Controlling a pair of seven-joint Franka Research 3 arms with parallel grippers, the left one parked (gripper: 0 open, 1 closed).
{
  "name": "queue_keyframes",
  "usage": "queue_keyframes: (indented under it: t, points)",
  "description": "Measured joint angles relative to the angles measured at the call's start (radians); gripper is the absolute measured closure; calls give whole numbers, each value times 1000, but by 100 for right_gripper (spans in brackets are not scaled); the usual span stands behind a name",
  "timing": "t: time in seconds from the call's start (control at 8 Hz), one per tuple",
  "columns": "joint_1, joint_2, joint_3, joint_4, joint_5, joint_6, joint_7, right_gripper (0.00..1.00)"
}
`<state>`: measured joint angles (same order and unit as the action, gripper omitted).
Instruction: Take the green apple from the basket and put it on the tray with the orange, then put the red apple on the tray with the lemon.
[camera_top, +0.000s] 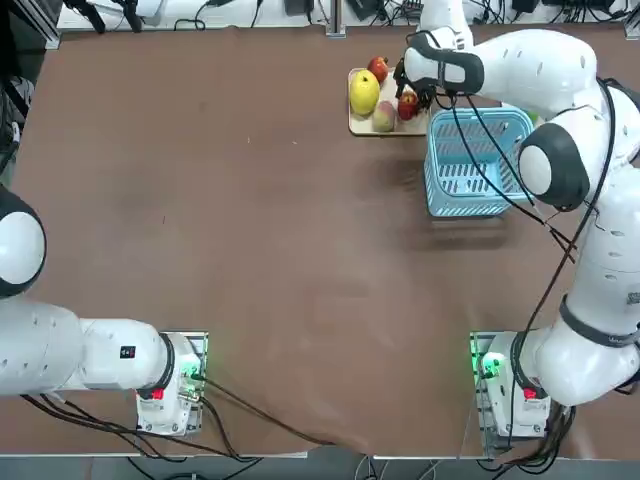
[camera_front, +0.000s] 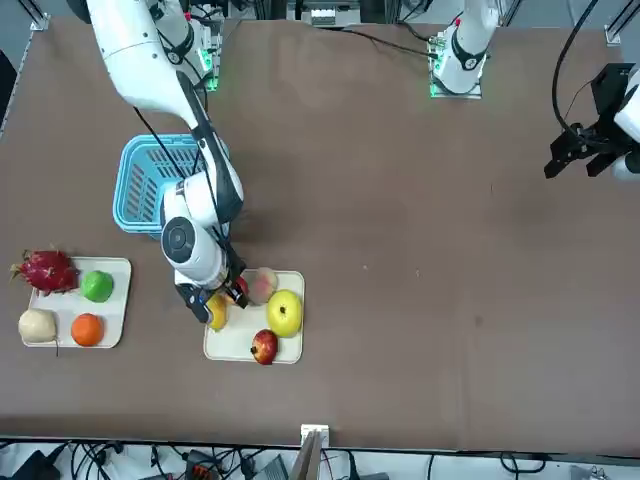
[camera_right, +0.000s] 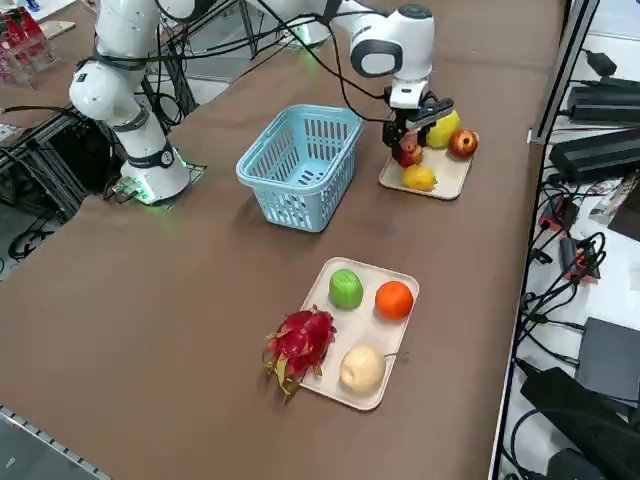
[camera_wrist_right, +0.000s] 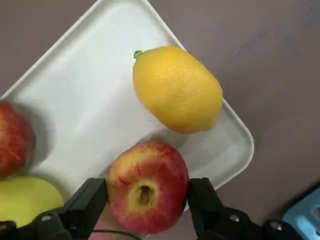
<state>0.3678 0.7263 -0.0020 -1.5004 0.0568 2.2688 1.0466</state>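
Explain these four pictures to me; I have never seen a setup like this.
Two white robot arms sit at a brown table; only the right one works. The views come from overhead, across the table, its right side, and its wrist. The right gripper holds the red apple between its fingers over the tray with the lemon, near the lemon. The blue basket looks empty. The green apple already lies on the tray with the orange, beside the orange.

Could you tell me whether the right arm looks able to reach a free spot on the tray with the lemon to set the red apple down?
Probably yes: the right gripper holds the red apple right over the tray with the lemon, with bare tray beneath beside the lemon.
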Motion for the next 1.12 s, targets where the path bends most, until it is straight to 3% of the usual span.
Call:
queue_keyframes:
  t: [0.38,1.12]
  points:
    - [1,-39,-2,26,-31,-106,0,1]
    - [-15,-295,-36,44,-147,-334,-24,0]
